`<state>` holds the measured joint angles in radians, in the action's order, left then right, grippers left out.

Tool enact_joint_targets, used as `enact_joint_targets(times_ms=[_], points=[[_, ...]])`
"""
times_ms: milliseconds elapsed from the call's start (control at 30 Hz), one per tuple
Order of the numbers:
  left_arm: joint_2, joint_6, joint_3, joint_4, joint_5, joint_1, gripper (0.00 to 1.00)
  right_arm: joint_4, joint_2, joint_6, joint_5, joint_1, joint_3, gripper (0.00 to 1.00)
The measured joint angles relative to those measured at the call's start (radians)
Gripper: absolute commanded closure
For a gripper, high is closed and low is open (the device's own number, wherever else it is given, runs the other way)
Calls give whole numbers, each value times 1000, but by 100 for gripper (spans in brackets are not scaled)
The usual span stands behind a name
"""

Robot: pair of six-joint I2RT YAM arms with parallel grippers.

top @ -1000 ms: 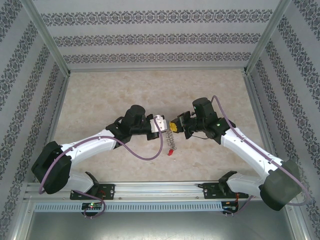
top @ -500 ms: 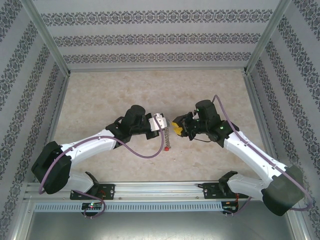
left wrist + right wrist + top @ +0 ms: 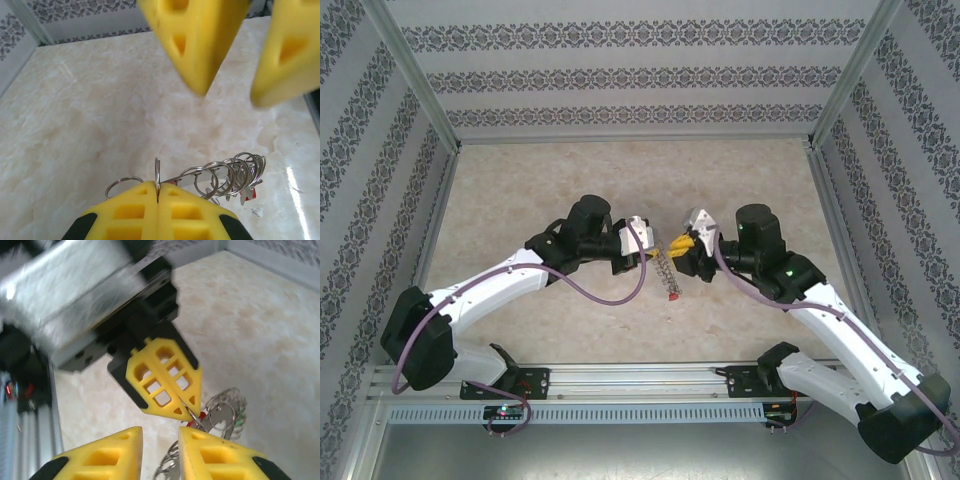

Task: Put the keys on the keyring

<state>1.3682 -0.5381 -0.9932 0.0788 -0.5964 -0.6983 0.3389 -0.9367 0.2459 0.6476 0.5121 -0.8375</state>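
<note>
keyring [image 3: 225, 172] is being pinched in the left fingers [image 3: 130, 210] while the right fingers [image 3: 195, 40] are being pulled back, spread open; keys [image 3: 672, 295] seemingly on it already

The keyring [image 3: 157, 172] is a string of thin silvery wire loops. One loop stands upright and edge-on, pinched in the closed tips of the left claw [image 3: 158, 192]. The rest trails away beyond the tips, and the red-headed keys [image 3: 251, 192] are at its far end.
</note>
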Motion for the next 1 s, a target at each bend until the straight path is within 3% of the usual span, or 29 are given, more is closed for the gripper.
enact_joint_targets(times_ms=[167, 400, 1000], points=[[-2, -21, -26, 69, -68, 0, 100, 71, -58, 284, 50, -15, 0, 71], [-2, -72, -64, 126, -150, 0, 100, 195, -116, 492, 95, -39, -56, 72], [2, -106, -79, 177, -182, 0, 100, 235, -148, 535, 142, -39, -126, 76]])
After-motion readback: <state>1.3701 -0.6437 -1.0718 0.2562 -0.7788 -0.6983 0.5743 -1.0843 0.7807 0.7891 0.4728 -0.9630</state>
